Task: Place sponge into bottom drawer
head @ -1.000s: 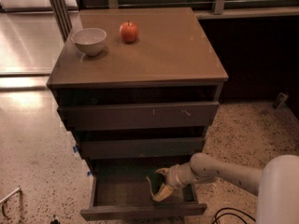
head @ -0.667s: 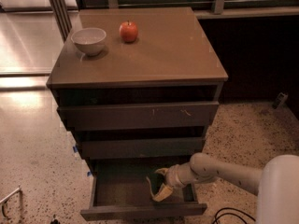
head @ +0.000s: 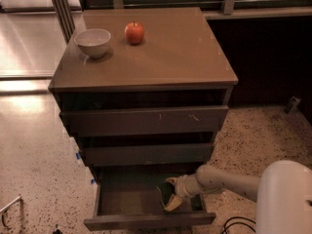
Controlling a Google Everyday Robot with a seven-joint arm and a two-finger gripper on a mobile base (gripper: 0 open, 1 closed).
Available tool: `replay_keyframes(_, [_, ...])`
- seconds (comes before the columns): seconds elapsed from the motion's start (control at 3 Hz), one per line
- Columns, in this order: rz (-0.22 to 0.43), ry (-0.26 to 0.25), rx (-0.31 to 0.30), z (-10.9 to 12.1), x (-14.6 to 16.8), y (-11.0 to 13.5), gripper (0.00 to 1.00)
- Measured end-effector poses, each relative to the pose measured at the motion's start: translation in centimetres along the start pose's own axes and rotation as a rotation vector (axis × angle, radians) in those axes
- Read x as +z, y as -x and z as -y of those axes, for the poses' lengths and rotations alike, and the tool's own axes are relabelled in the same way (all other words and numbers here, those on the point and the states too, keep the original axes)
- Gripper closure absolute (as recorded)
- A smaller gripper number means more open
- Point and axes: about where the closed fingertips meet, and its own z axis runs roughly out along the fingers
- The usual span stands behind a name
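The bottom drawer [head: 146, 222] is pulled out at the foot of the grey-brown cabinet, its shallow tray open to view. My gripper [head: 168, 195] is inside it at the right side, reaching in from the right on the pale arm [head: 224, 182]. Its fingers are closed on the sponge [head: 165, 191], whose dark green top shows between them, with a yellowish patch below. The sponge is held low over the drawer floor; I cannot tell whether it touches it.
A red apple [head: 134, 32] and a white bowl [head: 92, 42] stand on the cabinet top [head: 170, 57]. The two upper drawers [head: 144, 121] [head: 146, 154] stand slightly ajar. My white body [head: 285, 199] fills the lower right, with a cable [head: 239, 224] on the speckled floor.
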Motion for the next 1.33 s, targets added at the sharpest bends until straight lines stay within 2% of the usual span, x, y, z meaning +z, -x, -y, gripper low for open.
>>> replay_keyframes(0.33, [-0.002,-0.005,-0.026,1.8,2.2,-2.6,1.00])
replay_keyframes(0.67, [0.039,0.001,-0.041,4.0,5.0,-5.0,1.00])
replay_keyframes(1.33, [0.098,0.023,-0.029,6.3,7.8,-7.4,1.00])
